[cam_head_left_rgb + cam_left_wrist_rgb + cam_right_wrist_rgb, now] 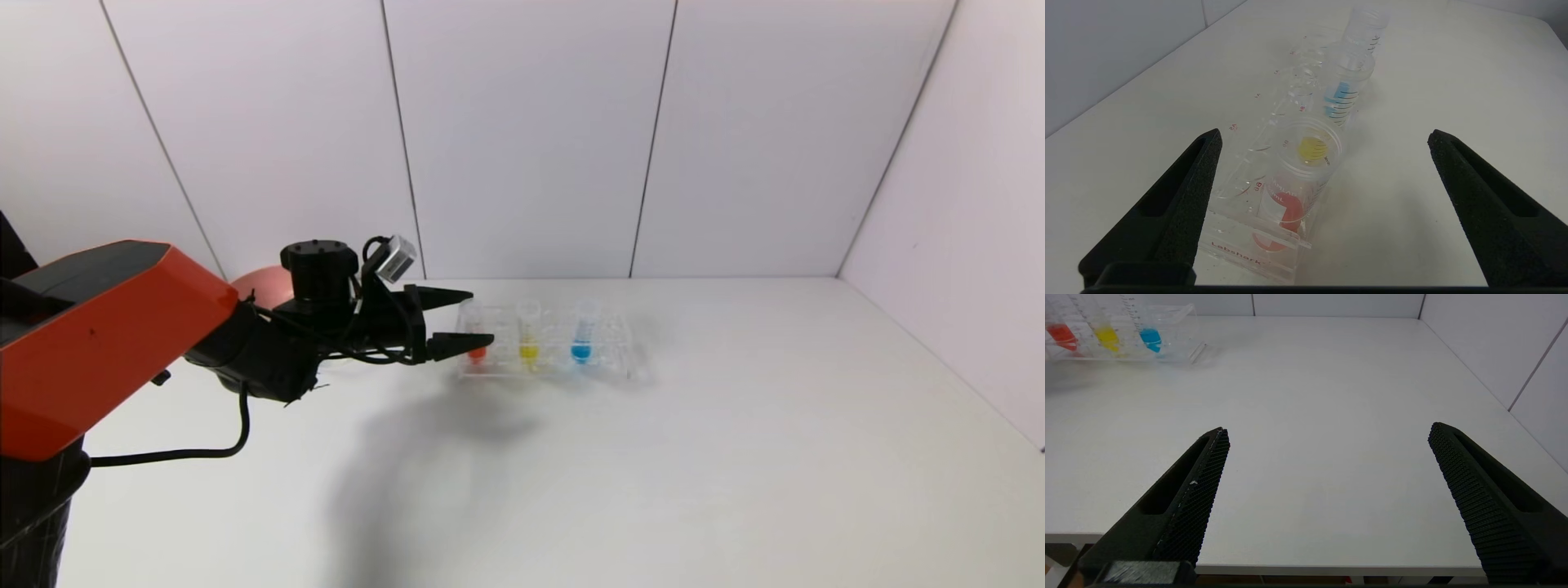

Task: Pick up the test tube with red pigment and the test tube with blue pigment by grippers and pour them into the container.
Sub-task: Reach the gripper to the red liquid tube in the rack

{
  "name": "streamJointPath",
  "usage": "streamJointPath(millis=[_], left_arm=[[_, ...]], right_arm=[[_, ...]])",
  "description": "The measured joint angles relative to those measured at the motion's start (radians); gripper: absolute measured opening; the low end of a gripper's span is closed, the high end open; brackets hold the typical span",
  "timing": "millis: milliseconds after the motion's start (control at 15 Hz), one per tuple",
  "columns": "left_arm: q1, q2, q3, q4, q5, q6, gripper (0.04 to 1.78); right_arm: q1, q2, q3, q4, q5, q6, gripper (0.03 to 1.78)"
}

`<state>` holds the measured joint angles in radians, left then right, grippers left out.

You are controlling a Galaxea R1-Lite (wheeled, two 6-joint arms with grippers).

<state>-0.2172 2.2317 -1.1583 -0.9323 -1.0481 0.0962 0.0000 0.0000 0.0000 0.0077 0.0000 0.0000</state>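
White counter (735, 457), walled by white panels. Left arm reaches across it from the robot's left, orange housing near the camera.

Left gripper (478, 320) at the left end of the clear tube rack (624, 359), jaws spread wide and holding nothing. In the head view its two fingers bracket the end tube, one behind, one in front; whether either touches it cannot be told.

Right gripper (1327, 435) at the near edge of the counter, well apart from the rack, jaws spread wide, nothing between them.

Pink bowl (263, 286) mostly hidden behind the left arm.

Three tubes upright in the rack, in a row:
- test tube with red pigment (476, 339), leftmost, between the left gripper's fingers.
- yellow-liquid tube (528, 336), middle.
- test tube with blue pigment (583, 335), rightmost.

Left wrist view: a further clear tube (1365, 30) beyond the blue one.
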Motion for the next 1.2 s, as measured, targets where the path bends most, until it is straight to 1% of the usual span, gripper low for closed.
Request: streamJointPath(millis=[600,733,867,1000,1200], left_arm=[[-0.006,0.015,-0.004,-0.001,0.0,0.001,1.76],[-0.01,0.022,-0.008,-0.001,0.0,0.001,1.71],[-0.012,0.025,-0.011,-0.001,0.0,0.001,1.55],[-0.014,0.029,-0.012,-0.001,0.001,0.001,1.28],[-0.015,0.031,-0.013,-0.002,0.003,0.001,0.72]], right_arm=[[0.0,0.0,0.0,0.0,0.0,0.0,1.78],[0.0,0.0,0.0,0.0,0.0,0.0,1.77],[0.0,0.0,0.0,0.0,0.0,0.0,1.77],[0.0,0.0,0.0,0.0,0.0,0.0,1.77],[0.0,0.0,0.0,0.0,0.0,0.0,1.77]])
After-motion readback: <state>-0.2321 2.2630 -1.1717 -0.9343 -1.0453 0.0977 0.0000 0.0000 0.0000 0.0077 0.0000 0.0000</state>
